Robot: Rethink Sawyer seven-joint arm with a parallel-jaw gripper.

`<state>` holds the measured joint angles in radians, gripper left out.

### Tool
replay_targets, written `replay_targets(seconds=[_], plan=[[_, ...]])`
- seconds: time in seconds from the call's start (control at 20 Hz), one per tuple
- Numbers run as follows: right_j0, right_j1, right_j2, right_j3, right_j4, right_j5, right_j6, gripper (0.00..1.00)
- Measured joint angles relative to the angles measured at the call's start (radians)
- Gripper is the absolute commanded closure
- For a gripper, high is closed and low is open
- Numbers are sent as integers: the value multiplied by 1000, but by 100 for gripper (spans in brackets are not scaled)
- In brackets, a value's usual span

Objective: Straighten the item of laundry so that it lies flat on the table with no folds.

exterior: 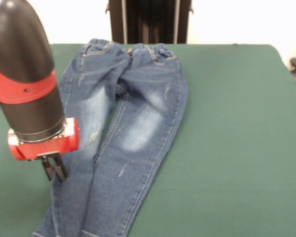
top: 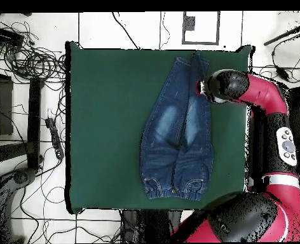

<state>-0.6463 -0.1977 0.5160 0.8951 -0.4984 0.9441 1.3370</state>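
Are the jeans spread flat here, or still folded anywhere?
Mostly spread: the jeans lie full length on the table, both legs side by side. The waistband is bunched and creased at the middle, so not fully flat.

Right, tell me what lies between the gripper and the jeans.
Nothing. In the front view the gripper hangs right at the edge of one leg of the jeans; only green table shows beside it.
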Motion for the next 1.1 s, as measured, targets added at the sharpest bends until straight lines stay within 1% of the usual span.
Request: replay_targets(seconds=[0.8, 1.1], plan=[[-16, 8, 3, -14, 0, 0, -14, 100], [-18, 7, 3, -14, -1, 2, -61, 100]])
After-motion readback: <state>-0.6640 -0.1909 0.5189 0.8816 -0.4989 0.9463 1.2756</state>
